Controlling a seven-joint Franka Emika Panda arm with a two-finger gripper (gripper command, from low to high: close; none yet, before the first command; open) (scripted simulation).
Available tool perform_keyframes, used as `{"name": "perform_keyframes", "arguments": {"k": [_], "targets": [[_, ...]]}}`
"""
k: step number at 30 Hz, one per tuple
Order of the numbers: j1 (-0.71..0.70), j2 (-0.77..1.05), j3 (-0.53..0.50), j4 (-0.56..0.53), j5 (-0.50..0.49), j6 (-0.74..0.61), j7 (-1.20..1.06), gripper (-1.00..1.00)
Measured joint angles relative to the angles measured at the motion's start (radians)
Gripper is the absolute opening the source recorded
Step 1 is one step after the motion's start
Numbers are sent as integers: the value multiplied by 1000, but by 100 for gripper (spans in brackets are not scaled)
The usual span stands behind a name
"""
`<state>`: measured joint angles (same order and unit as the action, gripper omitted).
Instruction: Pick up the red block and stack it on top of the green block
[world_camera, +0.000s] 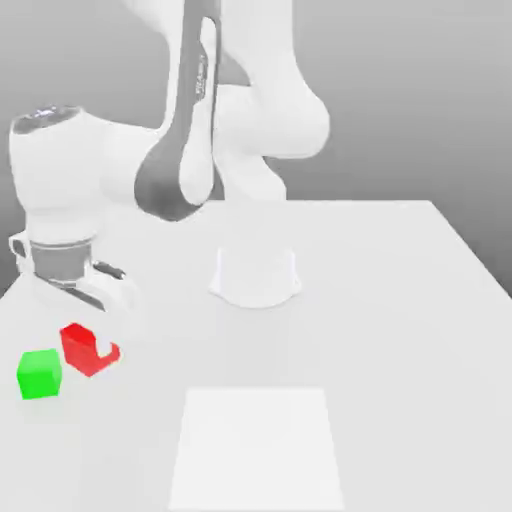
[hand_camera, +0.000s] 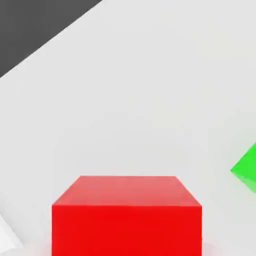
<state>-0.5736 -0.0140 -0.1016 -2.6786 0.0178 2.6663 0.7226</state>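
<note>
Two small cubes sit near the worktop's (world_camera: 400, 300) edge on the exterior view's left, toward its front corner. We see the red block (world_camera: 83, 347) held up off the surface, tilted, with the gripper's (world_camera: 95, 343) pale fingers closed on it; the jaws stand pinched against its sides, as narrow as it allows. Part of the red block's face is covered by one finger in the exterior view. The green block (world_camera: 40, 374) rests on the worktop just beside the red one, on the side nearer that edge and a little closer to the front; we cannot tell from this angle whether the two touch, though they appear apart.

From the hand view we look past the red block (hand_camera: 127, 215), which fills the foreground squarely between the fingers, out over bare pale worktop (hand_camera: 150, 100), with a corner of the green block (hand_camera: 247, 169) showing off to one side and lower down, clearly not under the red one.

Behind the hand, the white arm (world_camera: 190, 130) bends over from its round base (world_camera: 255, 275), which stands near the worktop's middle. A lighter square patch (world_camera: 258, 445) is marked on the surface by the front edge, well apart from both cubes.
</note>
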Motion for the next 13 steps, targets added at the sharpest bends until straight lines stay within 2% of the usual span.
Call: {"name": "perform_keyframes", "arguments": {"k": [5, 10, 11, 13], "targets": [[-121, 25, -78, 38, -10, -15, -202, -100], [-136, 187, -33, 50, 54, 133, -272, -100], [-138, 205, -30, 51, 61, 149, -278, 100], [-138, 205, -30, 51, 61, 149, -278, 100]]}}
